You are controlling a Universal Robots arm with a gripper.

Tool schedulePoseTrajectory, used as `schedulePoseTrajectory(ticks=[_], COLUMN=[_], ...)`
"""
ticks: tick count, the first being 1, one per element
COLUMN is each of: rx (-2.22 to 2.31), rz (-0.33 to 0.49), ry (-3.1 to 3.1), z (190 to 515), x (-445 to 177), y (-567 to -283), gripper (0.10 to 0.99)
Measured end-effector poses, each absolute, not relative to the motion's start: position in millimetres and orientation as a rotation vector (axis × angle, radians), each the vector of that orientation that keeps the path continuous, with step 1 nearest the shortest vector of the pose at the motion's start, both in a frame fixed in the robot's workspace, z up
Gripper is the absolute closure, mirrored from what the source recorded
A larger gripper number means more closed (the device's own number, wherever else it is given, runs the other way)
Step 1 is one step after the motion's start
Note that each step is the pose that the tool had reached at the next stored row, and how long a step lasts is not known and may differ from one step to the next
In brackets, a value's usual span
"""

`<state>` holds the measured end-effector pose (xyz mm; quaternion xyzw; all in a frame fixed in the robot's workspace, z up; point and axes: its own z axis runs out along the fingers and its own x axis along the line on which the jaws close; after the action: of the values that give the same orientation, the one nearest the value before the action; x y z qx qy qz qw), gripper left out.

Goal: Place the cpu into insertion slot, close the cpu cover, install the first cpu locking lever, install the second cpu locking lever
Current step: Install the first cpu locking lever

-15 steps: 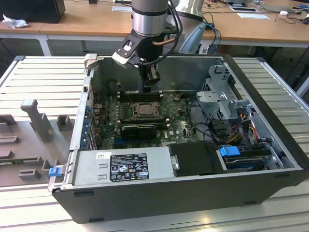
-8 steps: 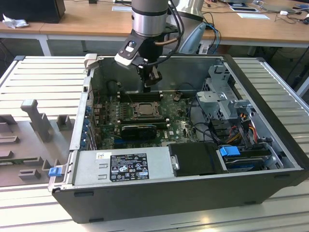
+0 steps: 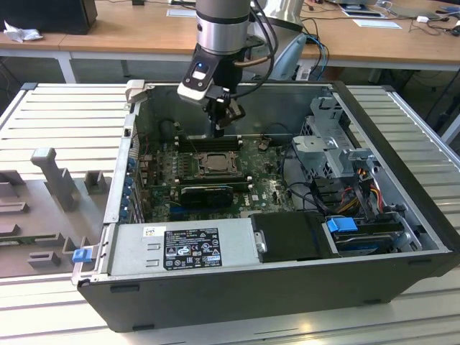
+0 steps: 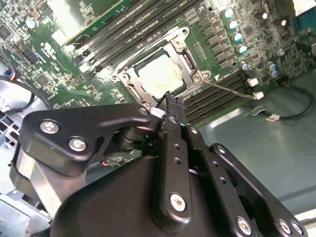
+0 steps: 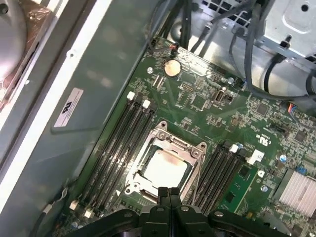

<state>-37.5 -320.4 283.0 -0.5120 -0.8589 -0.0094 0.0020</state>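
At cpu cover (image 5: 163, 132) edge, claw (image 5: 168, 190) pressed together, empty; cpu (image 5: 164, 168) lies inside cover's cut-out.

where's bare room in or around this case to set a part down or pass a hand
Bare: the slatted table at the exterior view's right of the case, and the grey case panel beside the memory slots. Crowded: around the socket, and the cables by the drive cage.

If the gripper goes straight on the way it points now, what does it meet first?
Probably the edge of the cpu cover, which frames the cpu; the gripper, fingertips closed, lines up with that rim in both wrist views. Depth is unclear, so it is a guess.
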Motion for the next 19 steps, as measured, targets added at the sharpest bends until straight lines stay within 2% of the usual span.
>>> schedulePoseTrajectory(ticks=[19], rx=[-1.302], rz=[-0.028], ry=[-2.852], z=[282.6], x=[-37.6], y=[-320.4], gripper=[0.980])
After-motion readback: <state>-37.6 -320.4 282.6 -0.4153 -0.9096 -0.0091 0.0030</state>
